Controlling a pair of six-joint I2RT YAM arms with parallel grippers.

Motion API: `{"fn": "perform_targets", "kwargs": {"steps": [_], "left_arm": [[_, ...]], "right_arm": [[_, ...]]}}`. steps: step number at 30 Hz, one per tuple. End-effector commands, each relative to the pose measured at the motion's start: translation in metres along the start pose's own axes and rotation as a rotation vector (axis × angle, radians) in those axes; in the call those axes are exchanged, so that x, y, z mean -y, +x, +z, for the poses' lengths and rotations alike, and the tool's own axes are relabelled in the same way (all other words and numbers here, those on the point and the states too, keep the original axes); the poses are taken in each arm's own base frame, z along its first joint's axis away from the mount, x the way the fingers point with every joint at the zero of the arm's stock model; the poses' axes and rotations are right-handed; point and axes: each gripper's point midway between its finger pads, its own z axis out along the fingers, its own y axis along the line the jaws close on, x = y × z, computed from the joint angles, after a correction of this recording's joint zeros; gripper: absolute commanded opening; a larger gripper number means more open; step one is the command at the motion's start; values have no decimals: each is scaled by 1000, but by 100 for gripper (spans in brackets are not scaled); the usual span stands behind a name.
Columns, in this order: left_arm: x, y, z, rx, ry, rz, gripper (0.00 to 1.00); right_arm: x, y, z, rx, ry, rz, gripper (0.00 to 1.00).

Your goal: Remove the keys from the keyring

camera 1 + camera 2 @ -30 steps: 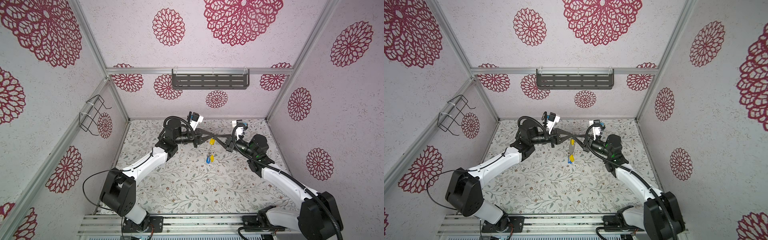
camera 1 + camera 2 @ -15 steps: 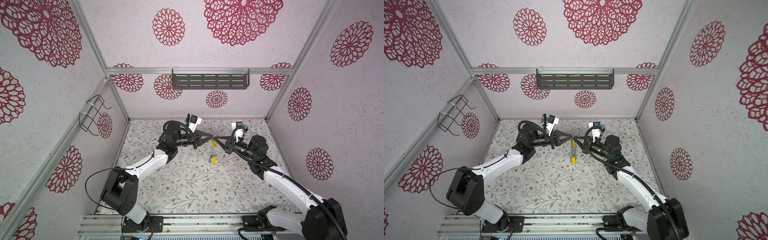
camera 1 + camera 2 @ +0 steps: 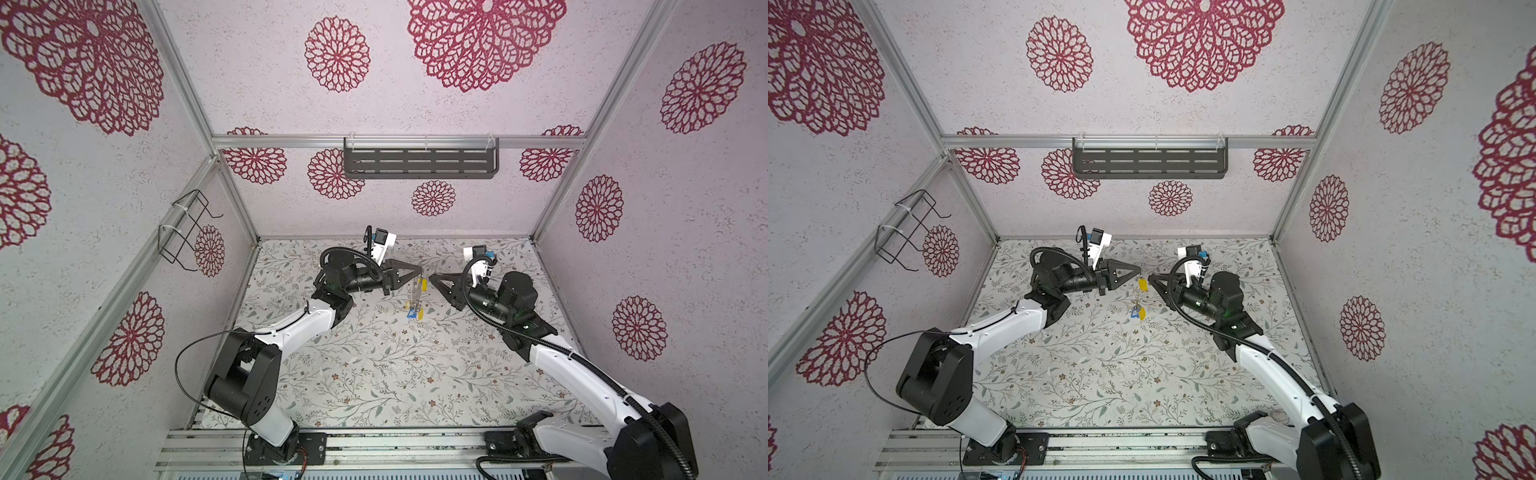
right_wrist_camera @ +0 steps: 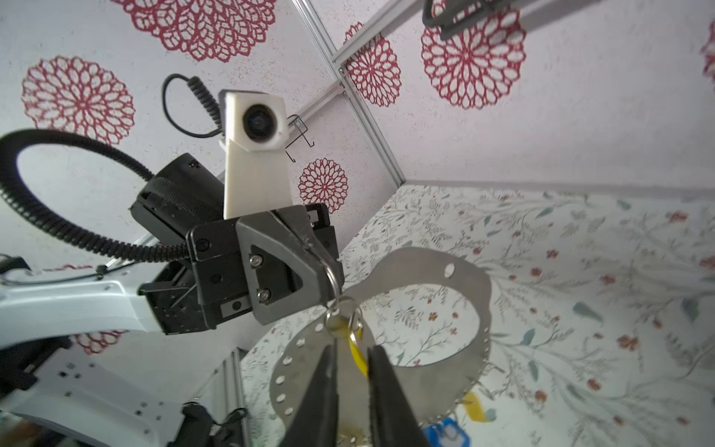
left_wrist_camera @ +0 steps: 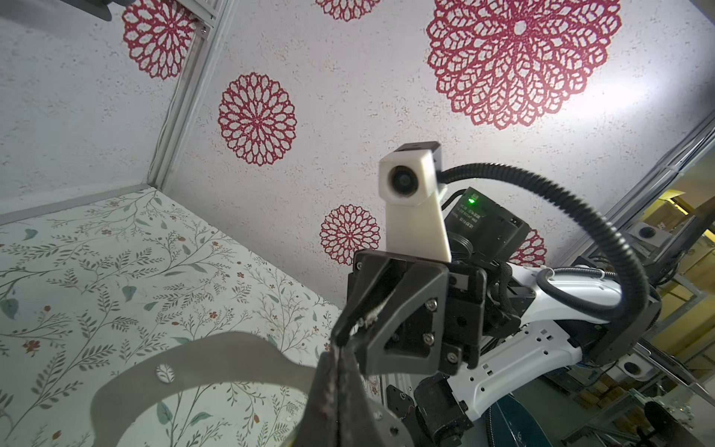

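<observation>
The keyring, a flat grey horseshoe plate with small holes along its rim, is held in the air above the floral table by the left pincer, whose jaws are closed on one end of the plate. In both top views the plate is seen nearly edge-on, hanging down from that pincer between the two arms. A yellow key tag is hung on silver split rings near the gripped end. At the bottom of the plate a blue key tag and a second yellow tag are seen hanging, well above the table; it is not touched by them. The right pincer is held just beside the upper yellow tag, with its jaws parted. In the right wrist view that tag is seen through the gap between the fingers, and nothing is gripped by them.
</observation>
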Motion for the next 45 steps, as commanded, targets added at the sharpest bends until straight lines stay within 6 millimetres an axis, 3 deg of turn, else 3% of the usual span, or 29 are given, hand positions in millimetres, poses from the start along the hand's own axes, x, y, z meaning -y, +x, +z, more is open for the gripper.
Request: {"fn": "perform_targets", "kwargs": {"steps": [1,4,12,18,22,32,35,38,39,40,44,45], "left_arm": [[18,-19,-1,29,55,55,0],[19,-18,1,27,60,52,0],[22,-20,8,19,78,49,0],[25,-23,9,18,83,51,0],[25,-20,8,11,80,48,0],[15,-10,2,-32,-7,71,0],[11,-10,0,-23,-45,90,0],[4,-10,-6,17,-112,133,15],[3,-11,-9,35,-142,160,30],[1,-11,-13,50,-179,180,38],[-39,-26,-48,161,-564,122,66],[-48,-28,-57,147,-641,97,77]], "right_arm": [[-7,-12,0,5,6,-99,48],[-12,-12,3,5,-22,-107,61],[-10,-10,25,-32,-24,-153,61],[-11,-19,36,-22,-3,-198,51],[-12,-21,35,-11,16,-216,36],[-11,-26,-4,5,169,-290,0],[-14,-27,-12,-9,186,-306,0],[-19,-29,-14,-29,184,-319,0],[-21,-31,-16,-29,186,-325,0],[-21,-33,-17,-29,189,-332,0],[-22,-39,-18,-40,209,-383,0],[-21,-40,-17,-48,220,-398,0]]}}
